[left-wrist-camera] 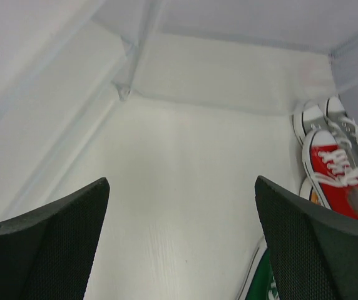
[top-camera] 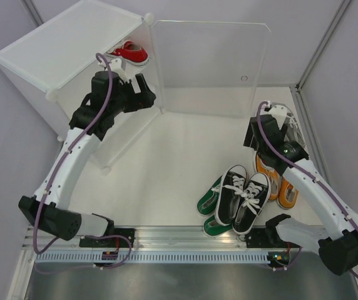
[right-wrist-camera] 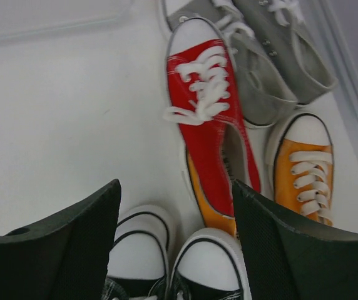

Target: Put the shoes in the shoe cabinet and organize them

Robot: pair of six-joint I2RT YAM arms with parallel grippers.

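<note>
Left gripper (left-wrist-camera: 180,181) spread wide, empty, beside the shoe cabinet (top-camera: 66,47); right gripper (right-wrist-camera: 176,184) spread, nothing pinched, above a red sneaker (right-wrist-camera: 210,125) lying on an orange sneaker (right-wrist-camera: 205,207).

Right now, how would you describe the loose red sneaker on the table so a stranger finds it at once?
Look at the right side of the white table, where loose sneakers lie in a cluster. Past the black pair and beside the grey pair lies the red canvas sneaker with white laces. It is the only red one there, resting partly on an orange sneaker.
</note>
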